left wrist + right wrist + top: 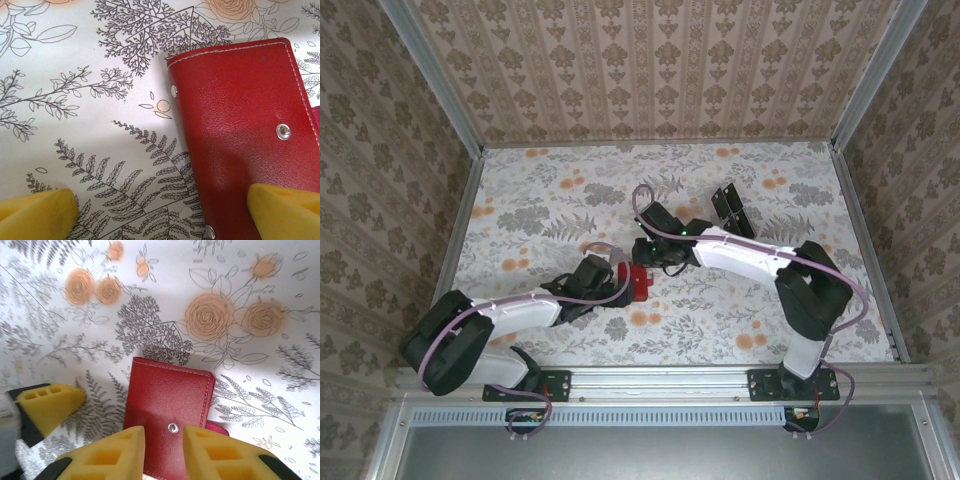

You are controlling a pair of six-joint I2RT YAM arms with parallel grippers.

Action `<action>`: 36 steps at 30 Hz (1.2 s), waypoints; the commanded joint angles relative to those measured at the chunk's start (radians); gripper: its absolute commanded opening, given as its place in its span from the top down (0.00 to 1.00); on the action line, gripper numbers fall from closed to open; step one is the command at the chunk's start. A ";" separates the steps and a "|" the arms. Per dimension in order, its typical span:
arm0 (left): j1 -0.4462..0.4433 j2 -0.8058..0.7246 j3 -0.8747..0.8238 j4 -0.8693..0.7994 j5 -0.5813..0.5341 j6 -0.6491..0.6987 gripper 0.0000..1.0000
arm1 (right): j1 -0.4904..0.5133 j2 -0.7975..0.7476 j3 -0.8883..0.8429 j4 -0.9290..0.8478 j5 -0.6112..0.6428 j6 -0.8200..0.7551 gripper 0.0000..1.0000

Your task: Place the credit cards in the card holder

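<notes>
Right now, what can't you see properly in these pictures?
Top view: credit cards too small to count.
Top view: card holder partly hidden under left gripper and right gripper.
Wrist views: its red outside faces up, hiding the inside.
Left wrist view: its right edge is cut off.

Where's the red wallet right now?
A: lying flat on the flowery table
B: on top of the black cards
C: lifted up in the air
A: the red wallet lies flat on the flowery table, well away from the black cards.
</notes>
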 commanded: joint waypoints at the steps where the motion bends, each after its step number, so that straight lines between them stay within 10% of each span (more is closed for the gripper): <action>1: 0.010 0.090 -0.056 0.000 0.026 -0.030 0.00 | -0.004 -0.032 -0.021 -0.101 0.072 -0.022 0.68; 36: 0.009 0.137 -0.065 0.046 0.034 -0.033 0.01 | 0.018 0.077 0.008 -0.160 0.084 -0.043 0.82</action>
